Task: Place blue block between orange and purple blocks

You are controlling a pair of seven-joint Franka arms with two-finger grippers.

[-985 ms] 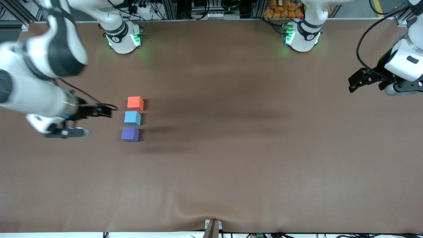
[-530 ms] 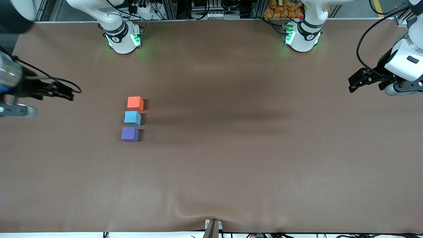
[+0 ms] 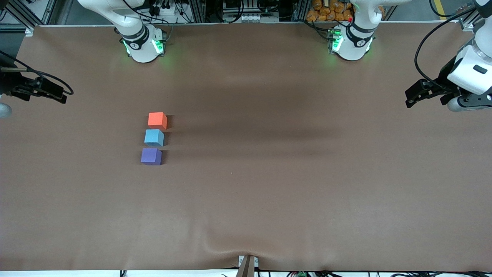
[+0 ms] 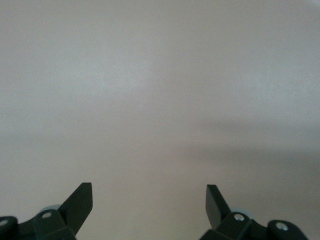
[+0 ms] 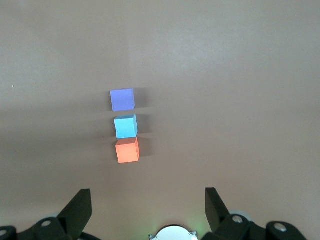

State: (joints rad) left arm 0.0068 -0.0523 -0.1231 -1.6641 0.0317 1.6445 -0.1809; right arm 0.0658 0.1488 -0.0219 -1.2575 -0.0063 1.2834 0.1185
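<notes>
The orange block (image 3: 157,120), the blue block (image 3: 154,137) and the purple block (image 3: 151,156) stand in a short row on the brown table, blue in the middle, orange farthest from the front camera. The right wrist view shows the same row: purple block (image 5: 122,99), blue block (image 5: 125,126), orange block (image 5: 127,150). My right gripper (image 3: 57,94) is open and empty, up over the table's edge at the right arm's end, well apart from the blocks; it also shows in its own wrist view (image 5: 147,200). My left gripper (image 3: 411,98) is open and empty over bare table (image 4: 149,197) at the left arm's end, waiting.
The brown table cover (image 3: 269,192) has a small ridge at its near edge. The two arm bases (image 3: 142,42) (image 3: 351,40) stand along the edge farthest from the camera. The right arm's base (image 5: 172,234) shows in the right wrist view.
My right gripper has drawn away from beside the blocks, toward the table's edge at the right arm's end. The blocks and the left arm have not moved.
</notes>
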